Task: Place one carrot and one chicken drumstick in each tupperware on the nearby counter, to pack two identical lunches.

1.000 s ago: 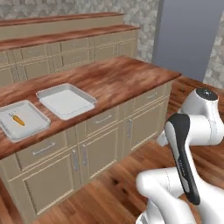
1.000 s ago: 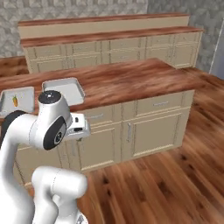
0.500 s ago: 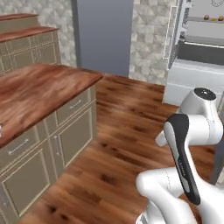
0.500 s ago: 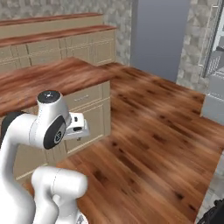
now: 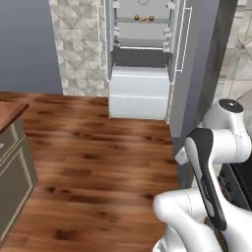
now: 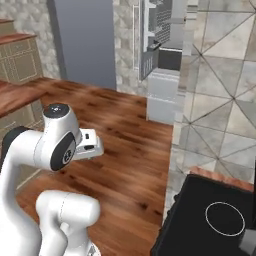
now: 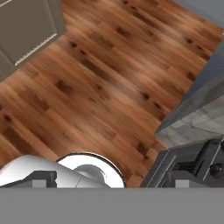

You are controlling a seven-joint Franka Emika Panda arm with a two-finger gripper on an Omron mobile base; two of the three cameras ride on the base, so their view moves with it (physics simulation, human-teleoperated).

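Observation:
The reddish-brown counter (image 5: 9,109) shows as a corner at the left edge, and as a strip (image 6: 17,95) in the right base view. Its beige cabinet front (image 7: 26,26) fills the hand view's top left. The tupperware and the carrot are out of view. Three small items, two brown and one yellowish, lie on a high shelf of the open fridge (image 5: 140,54), too small to tell whether they are a chicken drumstick. My gripper (image 6: 94,145) hangs folded close to the arm over the wooden floor, open, with nothing in it.
The fridge door (image 6: 157,30) stands open ahead. A black stove top (image 6: 210,220) sits at the lower right, close to the base, beside a tiled wall (image 6: 220,90). A grey wall panel (image 5: 24,44) rises at the left. Wooden floor (image 5: 98,157) lies between counter and fridge.
The whole picture has swung: the base turned away from the counter with its trays and now faces the open fridge. The arm's pose and the open gripper look the same.

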